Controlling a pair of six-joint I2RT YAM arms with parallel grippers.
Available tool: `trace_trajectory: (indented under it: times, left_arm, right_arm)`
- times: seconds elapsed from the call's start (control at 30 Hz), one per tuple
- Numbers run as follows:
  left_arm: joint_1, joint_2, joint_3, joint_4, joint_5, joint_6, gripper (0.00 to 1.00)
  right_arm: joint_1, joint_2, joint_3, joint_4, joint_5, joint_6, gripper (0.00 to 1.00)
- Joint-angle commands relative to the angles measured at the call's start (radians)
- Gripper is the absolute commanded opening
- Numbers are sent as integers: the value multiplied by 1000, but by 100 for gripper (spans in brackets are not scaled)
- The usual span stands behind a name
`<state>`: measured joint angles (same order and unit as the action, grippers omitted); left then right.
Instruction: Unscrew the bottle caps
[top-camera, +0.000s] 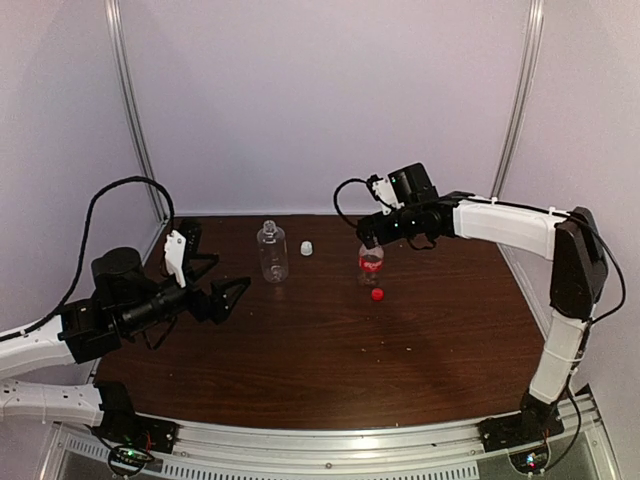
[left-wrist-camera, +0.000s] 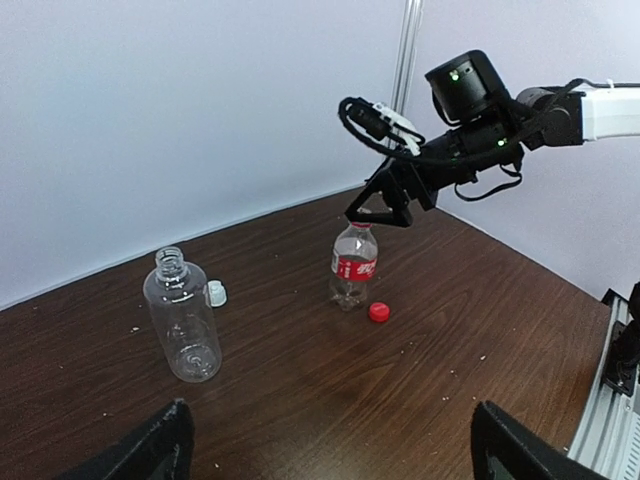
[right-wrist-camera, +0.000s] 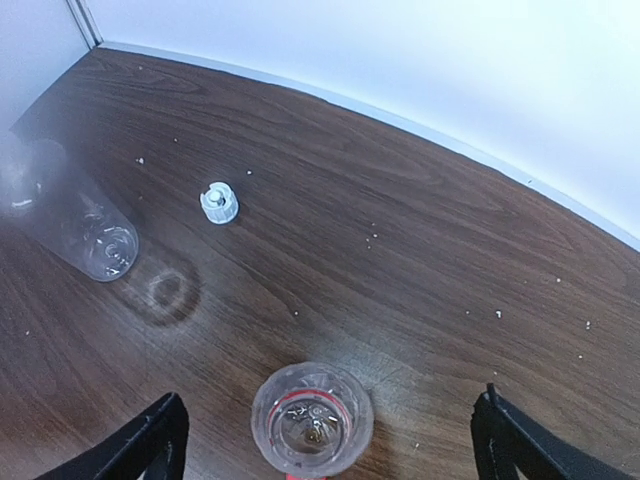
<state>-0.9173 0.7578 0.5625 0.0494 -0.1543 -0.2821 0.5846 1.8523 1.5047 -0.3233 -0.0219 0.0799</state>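
Note:
The plain clear bottle (top-camera: 272, 252) stands upright with its neck open; its white cap (top-camera: 306, 248) lies on the table to its right. The red-label bottle (top-camera: 371, 264) stands upright and open, with the red cap (top-camera: 377, 294) on the table just in front of it. My right gripper (top-camera: 377, 233) is open and empty, directly above the red-label bottle (right-wrist-camera: 311, 418), not touching it. My left gripper (top-camera: 215, 283) is open and empty, left of the plain bottle (left-wrist-camera: 182, 317) and apart from it. The left wrist view also shows the white cap (left-wrist-camera: 215, 293), the red-label bottle (left-wrist-camera: 353, 266) and the red cap (left-wrist-camera: 378, 312).
The dark wooden table (top-camera: 330, 350) is ringed by white walls with metal posts (top-camera: 135, 110) at the back corners. A metal rail (top-camera: 330, 440) runs along the near edge.

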Motion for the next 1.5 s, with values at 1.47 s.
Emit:
trace_trajectory:
  times: [1.47]
  left_arm:
    - [253, -75, 81, -182, -140, 21, 98]
  right_arm:
    - [-27, -957, -668, 74, 151, 40, 100]
